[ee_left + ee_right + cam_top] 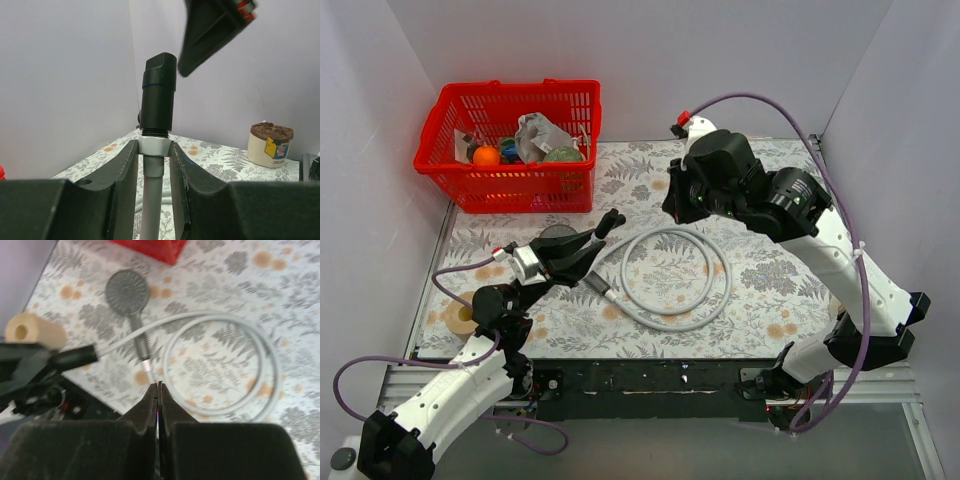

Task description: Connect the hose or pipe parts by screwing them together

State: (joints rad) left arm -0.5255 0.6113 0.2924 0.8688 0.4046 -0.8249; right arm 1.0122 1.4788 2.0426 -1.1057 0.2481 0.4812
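Between the fingers of the left gripper [153, 148], raised over the near-left part of the desk [775, 300], sits the metal end nut [154, 144] of the hose [215, 316]. The fingers pinch it from both sides. A black cylindrical fitting [159, 95] stands out past the nut, and the rest of the hose falls away into a loose coil lying flat on the desk to the right.

The shower head [127, 286] lies on the desk under and just beside that left gripper. Its round face points toward the red basket [510, 95]. Its slim handle [137, 335] runs back toward the near edge, and the hose crosses over it.

The right gripper [159, 390] hangs well above the desk on the far-right side, its fingers pressed together on nothing. From it, the handle's hose end lies below and straight ahead of the fingertips, with its long axis roughly in line with them.

The left arm is occupied, so turning the black fitting probably falls to the right arm, which would first have to spread its fingers and come closer.
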